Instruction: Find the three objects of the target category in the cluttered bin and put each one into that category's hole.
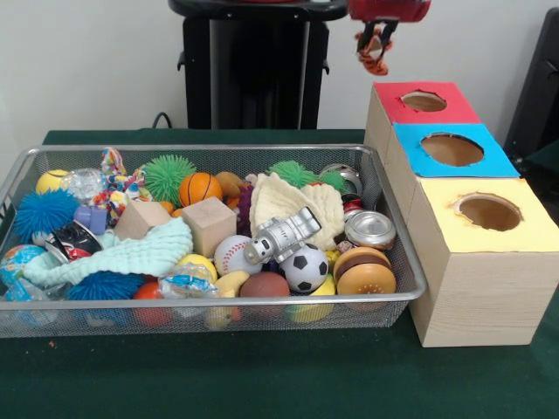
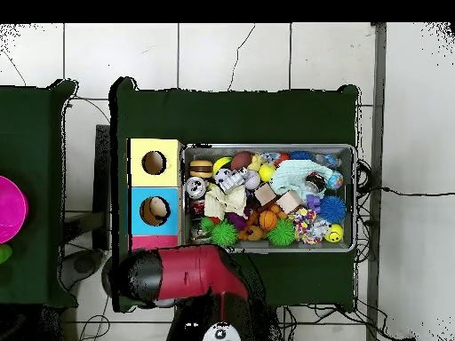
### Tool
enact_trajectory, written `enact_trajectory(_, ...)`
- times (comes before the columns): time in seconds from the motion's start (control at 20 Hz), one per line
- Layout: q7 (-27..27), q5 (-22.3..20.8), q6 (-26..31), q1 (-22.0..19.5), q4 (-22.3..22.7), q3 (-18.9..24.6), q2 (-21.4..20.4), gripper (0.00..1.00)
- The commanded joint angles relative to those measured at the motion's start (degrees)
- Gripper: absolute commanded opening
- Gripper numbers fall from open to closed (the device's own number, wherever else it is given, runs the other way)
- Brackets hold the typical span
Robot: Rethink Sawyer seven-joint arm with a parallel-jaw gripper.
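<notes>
Green table (image 1: 262,375): wire bin (image 1: 397,253) and wooden box (image 1: 476,297) are carried side by side.
Box: red hole (image 1: 424,101), blue hole (image 1: 452,149) and yellow hole (image 1: 489,211) are seen.
End effector (image 1: 376,45): clamped on an orange striped toy (image 1: 374,54), held above the red hole.
Risk: if released off-centre, the toy could catch the rim and fall outside.
Writing: none can be read.

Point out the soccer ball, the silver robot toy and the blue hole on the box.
soccer ball (image 1: 305,267), front view, on its white front face.
silver robot toy (image 1: 281,236), front view, middle of its body.
blue hole (image 1: 452,149), front view, centre of the opening in the blue panel.
</notes>
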Motion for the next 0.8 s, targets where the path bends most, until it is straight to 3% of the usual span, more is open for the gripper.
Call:
enact_trajectory(0.05,11.7,6.0,0.6,0.7,5.2,1.3,-6.1,0.0)
enact_trajectory(0.2,13.8,11.4,-2.2,2.0,9.3,1.9,-8.9,0.0)
enact_trajectory(0.35,13.4,15.3,-12.5,1.9,13.0,3.6,-8.0,0.0)
enact_trajectory(0.55,11.8,16.7,-23.1,1.1,16.5,5.2,-6.4,0.0)
enact_trajectory(0.8,11.5,17.0,-27.9,1.0,19.1,5.9,-4.4,0.0)
